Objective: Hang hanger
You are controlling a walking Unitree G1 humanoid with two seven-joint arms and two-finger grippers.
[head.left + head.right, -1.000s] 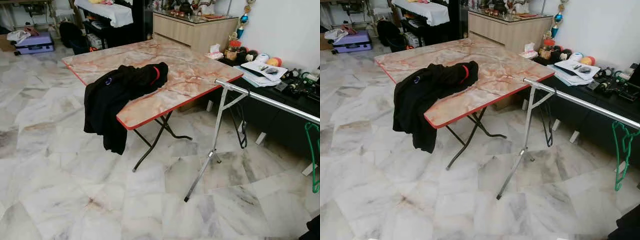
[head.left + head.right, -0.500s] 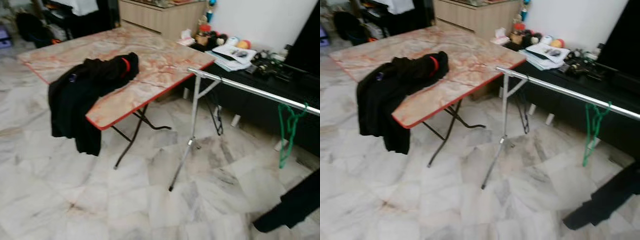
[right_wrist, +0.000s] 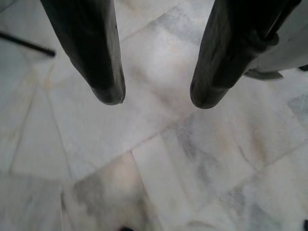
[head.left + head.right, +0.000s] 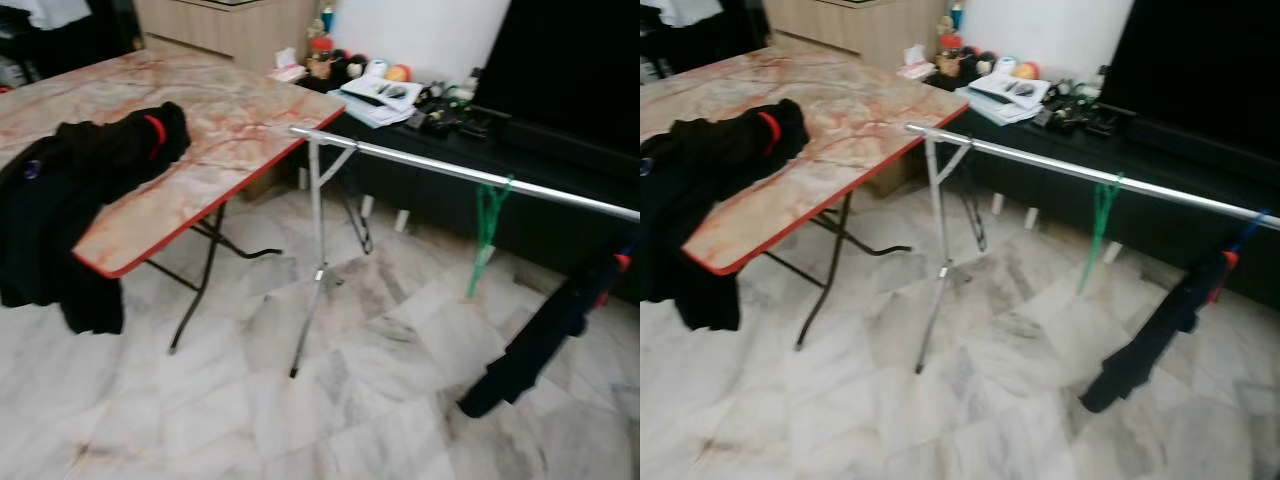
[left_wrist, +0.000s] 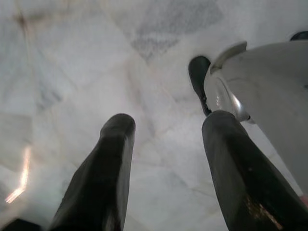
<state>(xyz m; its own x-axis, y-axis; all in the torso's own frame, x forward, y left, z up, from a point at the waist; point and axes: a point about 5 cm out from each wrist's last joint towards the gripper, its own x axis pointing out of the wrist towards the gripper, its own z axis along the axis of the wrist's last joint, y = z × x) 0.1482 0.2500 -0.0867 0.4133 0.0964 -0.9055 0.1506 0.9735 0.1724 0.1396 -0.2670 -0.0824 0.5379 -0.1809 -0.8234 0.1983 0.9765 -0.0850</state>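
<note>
We see a pale marble-tiled floor (image 4: 380, 400) across the room. On our left stands a folding desk (image 4: 230, 110) with a marble-patterned top and red edge; a black jacket (image 4: 70, 190) with a red collar lining is draped over its near corner and hangs down past the edge. Along the far wall runs a low black cabinet (image 4: 560, 170) carrying papers, small ornaments and cables, with a dark television (image 4: 570, 60) above it.

Between the desk and the cabinet stands a silver clothes rail (image 4: 450, 172), its bar running from beside the desk's corner off to our right, its leg (image 4: 310, 290) splayed on the floor. A dark garment (image 4: 540, 335) hangs from the bar near the right end, its lower end clear of the floor.

The green hanger (image 4: 485, 235) hangs from the bar about midway, its long axis pointing straight down, hook over the bar.

The left tool (image 5: 161, 126) points at bare floor beside the robot's own foot, fingers wide apart, holding nothing. The right tool (image 3: 156, 96) also faces the tiles, fingers spread wide and empty.
</note>
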